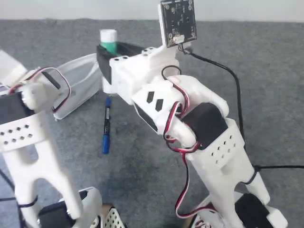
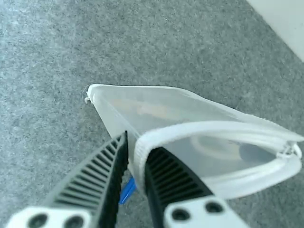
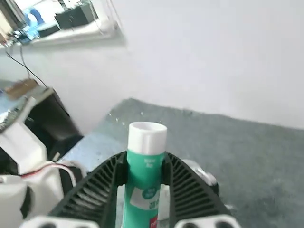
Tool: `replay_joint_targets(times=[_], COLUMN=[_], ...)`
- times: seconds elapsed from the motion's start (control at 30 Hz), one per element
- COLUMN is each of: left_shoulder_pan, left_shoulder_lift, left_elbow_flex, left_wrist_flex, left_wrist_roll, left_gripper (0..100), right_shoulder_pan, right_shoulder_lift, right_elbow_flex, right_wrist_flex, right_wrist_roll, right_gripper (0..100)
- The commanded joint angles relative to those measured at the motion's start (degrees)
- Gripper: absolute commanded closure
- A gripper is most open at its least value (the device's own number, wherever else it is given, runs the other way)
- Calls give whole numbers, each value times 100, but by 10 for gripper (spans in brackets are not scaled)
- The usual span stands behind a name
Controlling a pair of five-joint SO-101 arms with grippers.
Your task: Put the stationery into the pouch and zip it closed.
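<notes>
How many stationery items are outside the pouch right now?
2. The glue stick is held in the right jaws; the pen lies on the carpet beside the pouch. The pouch may hide others.

Blue pen (image 1: 106, 127) near pouch (image 1: 78, 81)

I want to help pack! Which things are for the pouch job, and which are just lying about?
For the job:
the pouch, its rim pinched by the left tool
the glue stick, gripped in the right tool
the blue pen, lying on the grey carpet

Not part of it:
the circuit board above the arm
its black cable
</notes>
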Motion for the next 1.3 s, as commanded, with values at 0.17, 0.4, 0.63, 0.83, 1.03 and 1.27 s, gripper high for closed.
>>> replay_joint_targets(times=[0.17,0.4,0.63,0.83,1.03,1.27], left_shoulder_pan=[53,53,53,35,35,44], left_shoulder_lift=[-35,-35,-35,-35,-35,-35], left_elbow_flex=[-207,-207,-207,-207,-207,-207], left_wrist_flex=[-35,-79,-79,-79,-79,-79], left_wrist_roll=[-35,-35,-26,-26,-26,-26], left_gripper=[990,990,990,990,990,990], right_shoulder_pan=[-22,-22,-22,-84,-163,-171], right_shoulder_lift=[453,980,1587,1921,2176,2545], right_elbow_flex=[-44,-44,-44,-44,-44,-44], right_wrist_flex=[-875,-1552,-2290,-2756,-2897,-3275], right_wrist_roll=[35,35,35,35,35,35], right_gripper=[992,992,992,992,992,992])
